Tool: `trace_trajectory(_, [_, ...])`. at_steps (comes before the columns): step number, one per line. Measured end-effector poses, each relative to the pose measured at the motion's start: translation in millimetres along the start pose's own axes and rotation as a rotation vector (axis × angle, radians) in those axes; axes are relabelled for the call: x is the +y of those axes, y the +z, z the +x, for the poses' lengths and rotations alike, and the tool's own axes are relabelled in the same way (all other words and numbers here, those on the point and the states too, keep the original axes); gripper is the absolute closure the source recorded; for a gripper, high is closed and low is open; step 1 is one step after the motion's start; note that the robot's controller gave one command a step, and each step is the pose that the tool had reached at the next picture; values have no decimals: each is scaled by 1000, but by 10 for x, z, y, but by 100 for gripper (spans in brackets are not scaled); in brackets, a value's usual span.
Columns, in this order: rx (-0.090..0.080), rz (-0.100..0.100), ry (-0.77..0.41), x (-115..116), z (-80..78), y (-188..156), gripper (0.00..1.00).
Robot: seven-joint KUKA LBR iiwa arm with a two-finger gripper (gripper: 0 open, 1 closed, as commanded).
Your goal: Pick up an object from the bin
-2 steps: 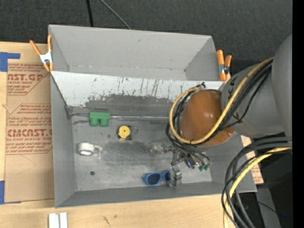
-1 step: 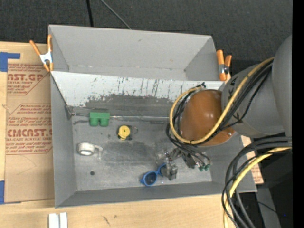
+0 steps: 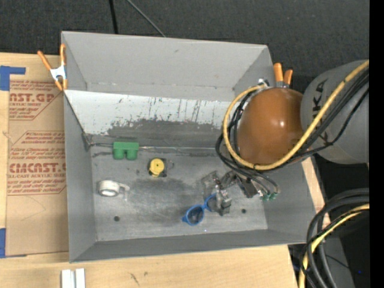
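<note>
Blue looped thing (image 3: 193, 215) lies on the bin (image 3: 79, 185) floor just below-left of the gripper (image 3: 222, 197). Its long axis slants up-right, narrow end toward the jaws, loop end pointing away. Whether the jaws are parted or clenched cannot be told.

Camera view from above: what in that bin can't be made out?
- Bin, right part of its floor: hidden by the orange wrist cover, camera view.
- Gripper: too small and cluttered to tell whether it touches the blue looped thing.
- Yellow thing: too small to identify.
</note>
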State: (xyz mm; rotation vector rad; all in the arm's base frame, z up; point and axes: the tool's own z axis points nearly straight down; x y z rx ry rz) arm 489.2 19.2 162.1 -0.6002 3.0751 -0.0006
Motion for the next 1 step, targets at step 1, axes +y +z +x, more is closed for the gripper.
trace_trajectory(1, [-1,2,7,-81,20,-829,100])
